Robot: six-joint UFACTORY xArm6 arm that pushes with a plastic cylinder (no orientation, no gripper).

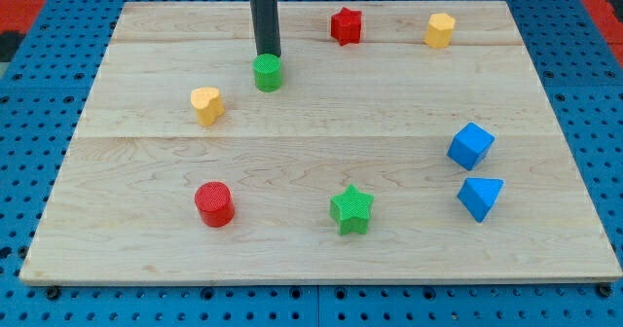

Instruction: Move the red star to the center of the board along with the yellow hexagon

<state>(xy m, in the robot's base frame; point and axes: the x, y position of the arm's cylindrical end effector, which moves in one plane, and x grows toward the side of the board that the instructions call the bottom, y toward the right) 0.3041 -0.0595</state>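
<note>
The red star [346, 25] sits near the view's top, right of centre. The yellow hexagon [440, 30] sits to its right, near the top right. My tip [268, 54] is at the top edge of a green cylinder [268, 73], touching it or nearly so. The tip is well to the left of the red star, about 80 pixels away. The rod rises straight up out of the view's top.
A yellow heart [206, 104] lies left of centre. A red cylinder [214, 203] is at lower left. A green star [351, 209] is at bottom centre. A blue cube [471, 145] and a blue triangular block [480, 197] are at right. The wooden board [311, 142] rests on a blue pegboard.
</note>
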